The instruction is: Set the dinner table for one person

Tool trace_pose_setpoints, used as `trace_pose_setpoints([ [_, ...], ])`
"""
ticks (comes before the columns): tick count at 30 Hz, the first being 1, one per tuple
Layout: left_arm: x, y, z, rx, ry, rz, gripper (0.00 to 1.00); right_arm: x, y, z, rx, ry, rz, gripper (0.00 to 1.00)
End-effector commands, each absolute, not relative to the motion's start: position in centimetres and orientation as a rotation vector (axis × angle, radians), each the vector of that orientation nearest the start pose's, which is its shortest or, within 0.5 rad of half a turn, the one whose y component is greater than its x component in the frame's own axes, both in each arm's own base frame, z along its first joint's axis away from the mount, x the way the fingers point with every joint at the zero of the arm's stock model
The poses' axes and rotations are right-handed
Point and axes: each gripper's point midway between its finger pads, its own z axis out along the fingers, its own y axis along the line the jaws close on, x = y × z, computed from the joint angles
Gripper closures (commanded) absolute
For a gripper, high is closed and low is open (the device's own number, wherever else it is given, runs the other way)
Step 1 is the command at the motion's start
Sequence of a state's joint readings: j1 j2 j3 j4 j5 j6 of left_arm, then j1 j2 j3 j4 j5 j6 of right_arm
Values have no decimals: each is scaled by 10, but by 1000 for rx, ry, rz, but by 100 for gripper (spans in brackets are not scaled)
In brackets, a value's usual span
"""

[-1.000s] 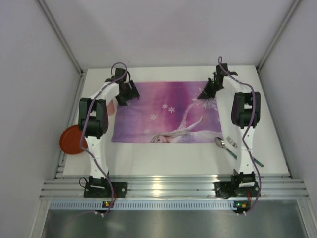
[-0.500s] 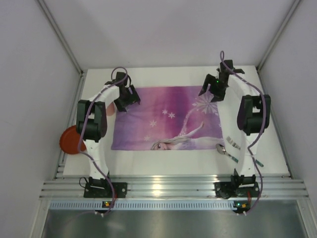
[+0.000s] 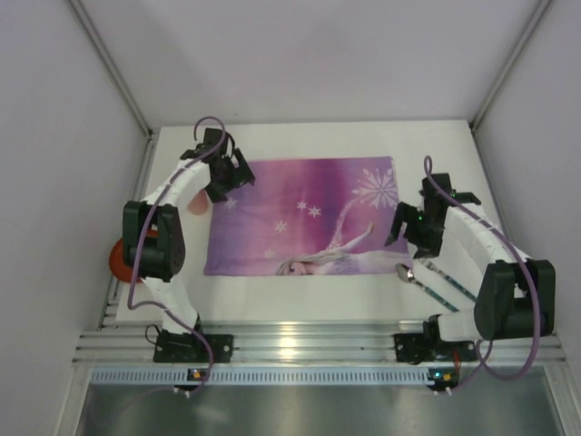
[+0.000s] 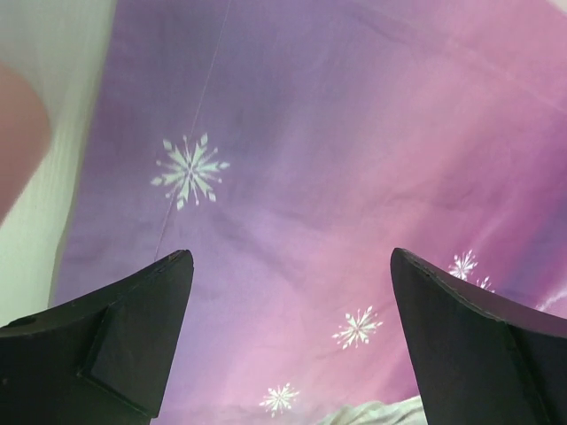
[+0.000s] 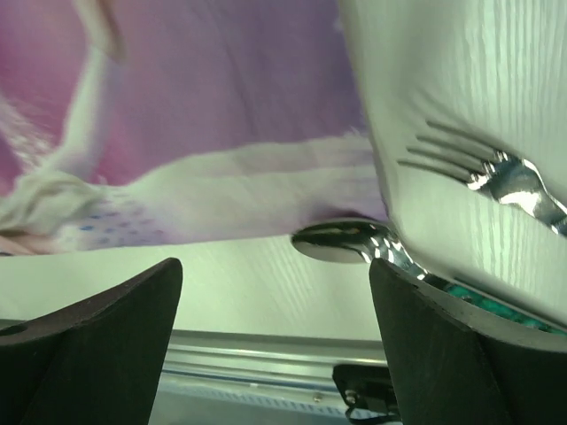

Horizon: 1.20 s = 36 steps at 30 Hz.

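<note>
A purple snowflake placemat (image 3: 300,213) lies flat on the middle of the white dinner table (image 3: 318,136). My left gripper (image 3: 238,176) hovers open over the mat's far left corner. In the left wrist view nothing but the mat (image 4: 354,133) shows between the fingers of the left gripper (image 4: 291,257). My right gripper (image 3: 399,232) stands open by the mat's near right corner, empty. The right wrist view has the right gripper (image 5: 275,266) just above the table, with a spoon (image 5: 341,241) and a fork (image 5: 483,168) ahead of it to the right.
The spoon (image 3: 407,272) has a teal handle and touches the mat's near right edge. A red plate (image 3: 116,259) overhangs the table's left edge, partly behind the left arm. A pale pink thing (image 3: 197,205) sits beside the left forearm. Aluminium rails (image 3: 318,341) run along the near edge.
My right gripper opened, let go of the mat's far right corner and drew back to the near right, by the spoon. The left gripper opened wider. The mat shifted slightly and lies flatter.
</note>
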<state>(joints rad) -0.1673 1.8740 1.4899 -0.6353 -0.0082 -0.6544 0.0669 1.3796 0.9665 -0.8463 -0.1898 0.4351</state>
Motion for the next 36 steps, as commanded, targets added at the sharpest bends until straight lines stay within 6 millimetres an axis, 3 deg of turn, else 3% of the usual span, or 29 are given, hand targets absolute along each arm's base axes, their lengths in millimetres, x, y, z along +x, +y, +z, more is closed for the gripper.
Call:
trace_pose_setpoints([
  [1,433,-108,104,-631,2509,-322,2,230,51,83,532,2816,257,13],
  [6,415,-116,89,-616,2554,-361,3,221,46,75,535,2849,212,18],
  [13,400,-115,89,-616,2525,-392,3,205,35,57,608,2946,75,20],
  [18,385,-113,79,-635,2528,-396,4,199,38,44,619,3004,41,20],
  [24,374,-109,81,-639,2517,-385,4,203,49,35,544,3052,26,20],
  [32,372,-109,81,-632,2513,-392,4,212,46,26,461,3070,-97,20],
  [36,370,-107,79,-633,2516,-381,4,213,43,20,440,3080,-129,35],
])
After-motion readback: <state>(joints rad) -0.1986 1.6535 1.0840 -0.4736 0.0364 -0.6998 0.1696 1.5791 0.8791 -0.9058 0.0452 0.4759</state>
